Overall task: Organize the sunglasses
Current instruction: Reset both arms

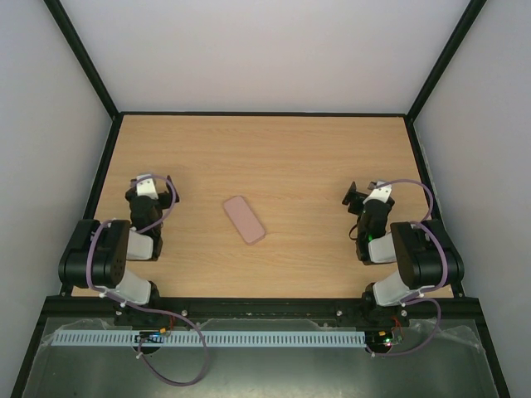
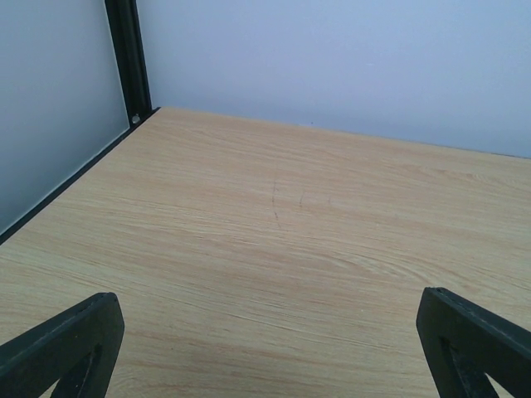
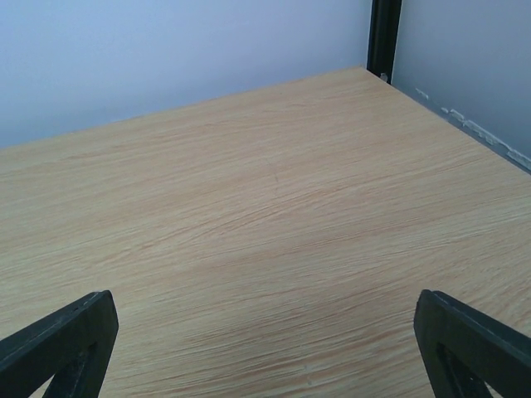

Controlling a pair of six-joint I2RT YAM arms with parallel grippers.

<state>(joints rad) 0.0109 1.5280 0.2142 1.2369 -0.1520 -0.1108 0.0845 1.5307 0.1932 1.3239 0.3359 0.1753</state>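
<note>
The sunglasses are not in view in any frame. A closed pink oblong case (image 1: 244, 220) lies on the wooden table (image 1: 274, 157) near the middle. My left gripper (image 1: 152, 184) rests to the left of the case, open and empty. My right gripper (image 1: 365, 195) rests to the right of the case, open and empty. In the left wrist view the left gripper (image 2: 270, 348) has its fingertips (image 2: 70, 344) wide apart over bare wood. In the right wrist view the right gripper (image 3: 265, 348) has its fingertips (image 3: 473, 344) wide apart over bare wood.
Pale walls and a black frame (image 1: 265, 114) enclose the table on the far, left and right sides. A black corner post (image 2: 129, 58) shows in the left wrist view, another post (image 3: 383, 37) in the right wrist view. A white rail (image 1: 216, 338) runs along the near edge.
</note>
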